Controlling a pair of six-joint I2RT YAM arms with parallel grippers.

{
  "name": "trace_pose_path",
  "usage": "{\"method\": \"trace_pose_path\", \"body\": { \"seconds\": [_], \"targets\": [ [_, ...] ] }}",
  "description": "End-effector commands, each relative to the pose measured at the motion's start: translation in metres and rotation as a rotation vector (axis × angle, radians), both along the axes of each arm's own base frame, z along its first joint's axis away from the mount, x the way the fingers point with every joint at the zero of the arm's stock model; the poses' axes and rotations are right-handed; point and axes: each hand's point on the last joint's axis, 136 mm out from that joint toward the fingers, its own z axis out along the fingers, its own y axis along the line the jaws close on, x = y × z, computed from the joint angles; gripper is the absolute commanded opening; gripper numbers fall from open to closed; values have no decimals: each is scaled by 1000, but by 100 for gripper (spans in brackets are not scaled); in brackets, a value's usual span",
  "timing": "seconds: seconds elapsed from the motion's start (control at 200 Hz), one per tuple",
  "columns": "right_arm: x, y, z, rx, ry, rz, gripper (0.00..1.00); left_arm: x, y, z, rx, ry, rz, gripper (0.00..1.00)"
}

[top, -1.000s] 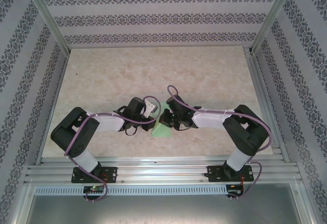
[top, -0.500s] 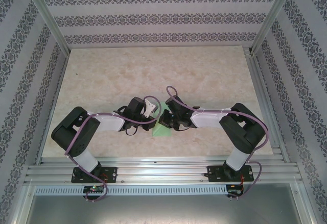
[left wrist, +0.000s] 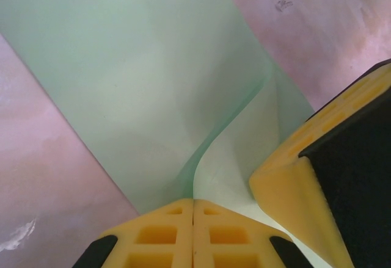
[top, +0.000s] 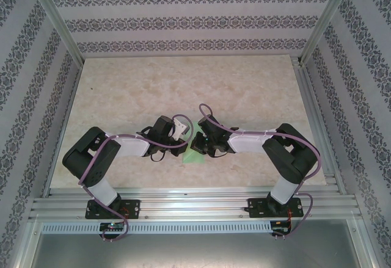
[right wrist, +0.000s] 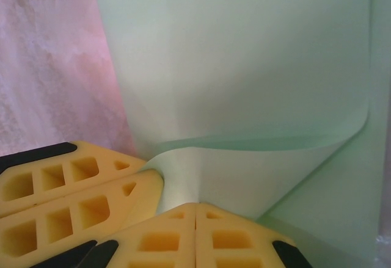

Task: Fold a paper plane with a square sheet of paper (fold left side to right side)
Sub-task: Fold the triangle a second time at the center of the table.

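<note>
Left claw [left wrist: 193, 202] was clenched, its yellow fingers pressed flat together on a curled-up edge of the square sheet of paper [left wrist: 140, 85]. The right claw [right wrist: 195, 208] was clenched too, pinching the same lifted flap, and the two claws sat just beside each other, fingertips nearly touching. From the pinch the mint-green flap bowed upward in a soft curve, while the rest of the sheet lay flat on the marbled tabletop [left wrist: 43, 176]. Seen from above, both wrists tilted down over the paper near the middle of the tabletop's front half. Each forearm reached inward from a bent elbow, left from the left and right from the right, above bases bolted at the near edge.
</note>
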Motion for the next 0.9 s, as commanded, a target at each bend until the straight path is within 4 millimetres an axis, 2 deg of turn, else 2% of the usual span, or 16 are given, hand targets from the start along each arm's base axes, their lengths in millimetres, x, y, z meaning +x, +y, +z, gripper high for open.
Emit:
{"method": "trace_pose_path", "body": {
  "seconds": [0.0, 0.375, 0.505, 0.59, 0.684, 0.784, 0.894],
  "targets": [
    [-5, -2, -9, -34, 6, 12, 7, 0, 5, -10, 32, 12, -5, 6],
    [-14, -11, -22, -60, 28, 2, 7, 6, 3, -4, 28, 6, 20, 4],
    [-19, -15, -30, -64, 39, 0, 7, 9, 4, 14, 8, -25, 35, 8],
    [-21, -15, -34, -61, 45, -1, 7, 10, 8, 27, 10, -46, 55, 19],
    [-23, -16, -37, -60, 49, -3, 7, 11, 16, 45, 13, -76, 92, 25],
    [-23, -16, -38, -58, 51, -1, 7, 7, 25, 64, -17, -94, 126, 26],
    [-23, -16, -38, -58, 47, 1, 7, -10, 27, 77, -80, -62, 117, 21]
  ]
}}
